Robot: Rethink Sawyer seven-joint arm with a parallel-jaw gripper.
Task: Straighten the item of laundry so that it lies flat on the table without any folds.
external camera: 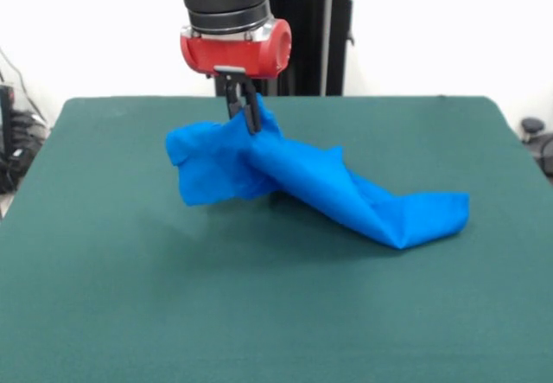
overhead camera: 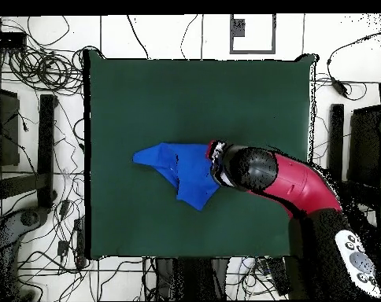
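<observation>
Lying bare at the near edge, the green table (external camera: pixel 259 314) holds nothing until about its middle. Next comes the blue T-shirt (external camera: pixel 346 197), bunched into a long twisted band: its low end rests on the cloth toward the right of the front view, and the band rises leftward to a lifted corner, with a loose flap hanging below. Farther back, the gripper (external camera: pixel 244 113) pinches that raised corner from above, fingers pressed together on the fabric.
</observation>
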